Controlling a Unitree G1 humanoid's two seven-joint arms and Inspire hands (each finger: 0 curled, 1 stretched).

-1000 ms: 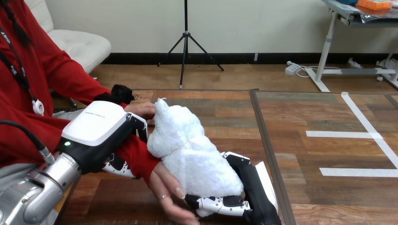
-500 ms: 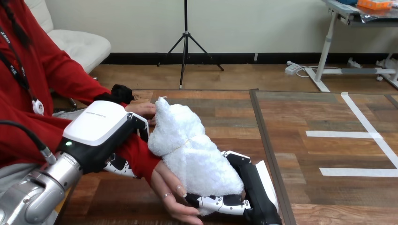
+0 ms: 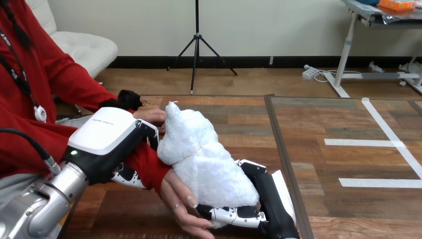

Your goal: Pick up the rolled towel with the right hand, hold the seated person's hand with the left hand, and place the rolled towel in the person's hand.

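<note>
The white fluffy rolled towel [image 3: 201, 159] lies slanted over the table's middle. My right hand [image 3: 249, 215] is under its near end, with fingers and thumb curled round it. My left hand [image 3: 107, 139] sits over the person's red-sleeved wrist [image 3: 149, 169], its fingers wrapped under the arm. The person's hand [image 3: 181, 205] reaches out from that sleeve, palm toward the towel. Its fingers touch the towel's lower left side and lie next to my right hand's fingers.
The person's other hand [image 3: 151, 115] is held against the left side of the towel's far end. A dark seam [image 3: 278, 144] runs down the wooden table [image 3: 239, 114] right of the towel. White tape strips [image 3: 388, 130] mark the right part.
The person's fingers have curled up a little against the towel. My left hand and the towel have shifted very slightly right.
</note>
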